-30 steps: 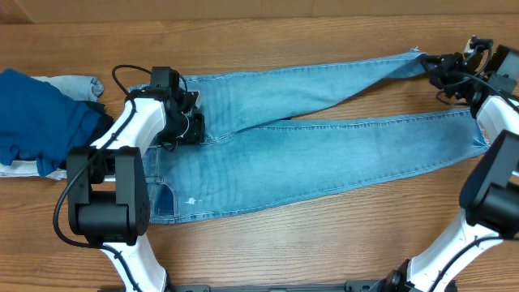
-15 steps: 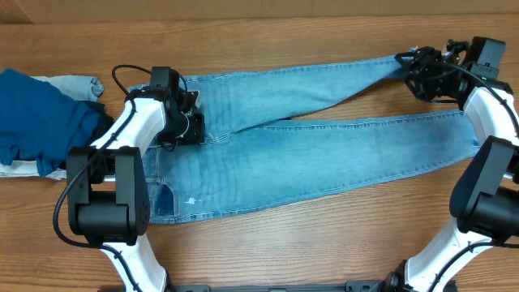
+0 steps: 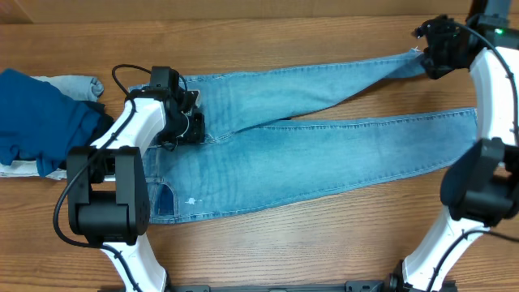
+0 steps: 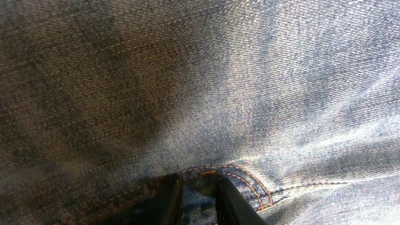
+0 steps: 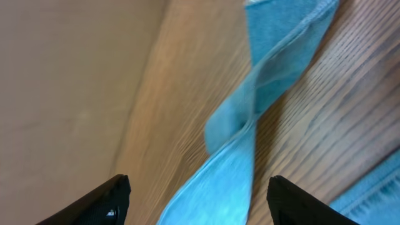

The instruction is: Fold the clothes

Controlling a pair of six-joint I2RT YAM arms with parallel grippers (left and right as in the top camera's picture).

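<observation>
Where the left jaws stand almost closed, they pinch a fold of the jeans (image 4: 250, 94) at an orange-stitched seam near the point where the two legs part. The right jaws stand wide open and hold nothing, and the twisted hem end of the far leg lies on the table (image 5: 337, 125) just ahead of them. The light-blue denim lies flat except for the far leg's twisted end, both legs reaching from the left jaws toward the right jaws.
</observation>
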